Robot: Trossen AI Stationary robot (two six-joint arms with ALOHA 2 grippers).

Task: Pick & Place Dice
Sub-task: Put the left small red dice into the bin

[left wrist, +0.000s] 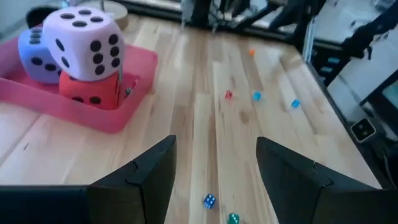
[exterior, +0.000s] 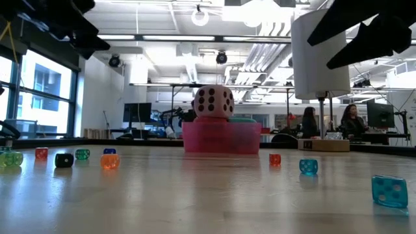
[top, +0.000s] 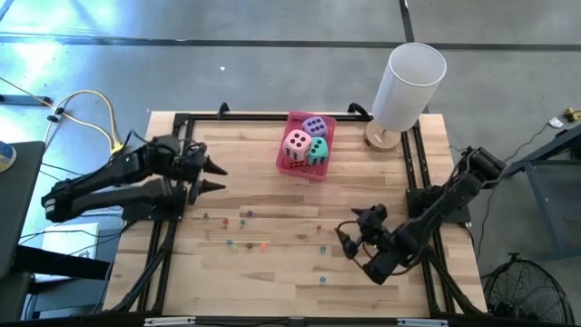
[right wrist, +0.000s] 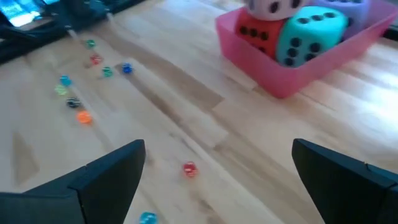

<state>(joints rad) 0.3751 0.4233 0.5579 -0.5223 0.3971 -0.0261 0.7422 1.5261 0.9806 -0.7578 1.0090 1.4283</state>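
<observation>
The pink die [top: 296, 143] perches atop the others in the pink tray [top: 283, 160]; a nudge could topple it. Left gripper [top: 216, 177] and right gripper [top: 348, 243] jaws are released, holding nothing.

Bright, even light falls on my worktop [top: 272, 245] from the ceiling lamps [exterior: 200, 16] above the pink tray [exterior: 221, 138]. Shadows under the tray are soft and short. In my wrist views the tray and the small dice [right wrist: 93, 81] near it look blurred. Windows [exterior: 39, 91] far behind the tray give some glare.
</observation>
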